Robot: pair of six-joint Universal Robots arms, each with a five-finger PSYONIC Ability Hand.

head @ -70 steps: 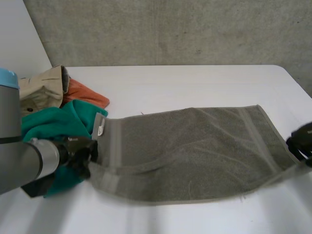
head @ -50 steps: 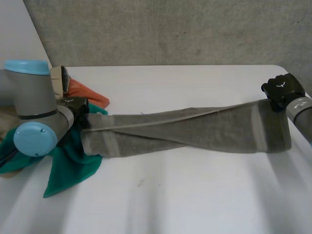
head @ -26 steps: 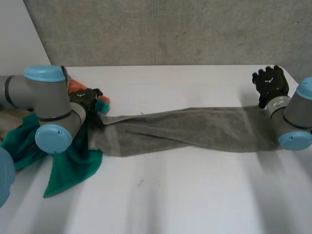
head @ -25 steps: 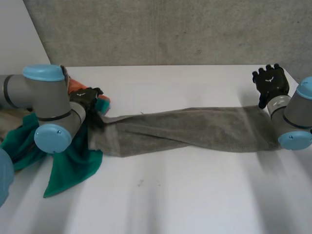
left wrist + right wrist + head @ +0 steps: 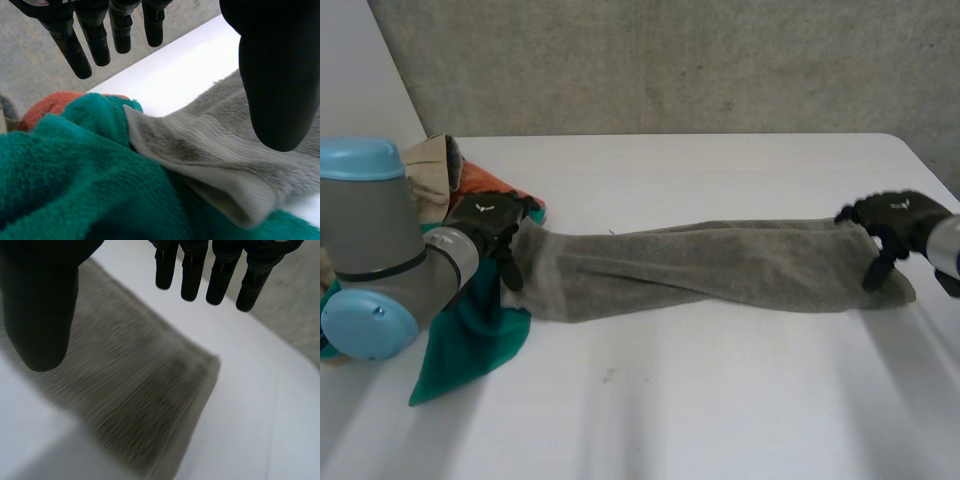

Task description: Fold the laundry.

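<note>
- I'm working at a white table (image 5: 720, 170).
- My left hand (image 5: 488, 222) is hovering open, empty, over the long grey terry towel's (image 5: 720, 265) left end.
- My right hand (image 5: 892, 222) is hovering open and empty above its right end, probably leaving the fold to lie flat.

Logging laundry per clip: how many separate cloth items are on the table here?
4. A grey towel stretched across the middle; a green towel under its left end; an orange cloth and a beige garment behind that. More may be hidden underneath.
</note>
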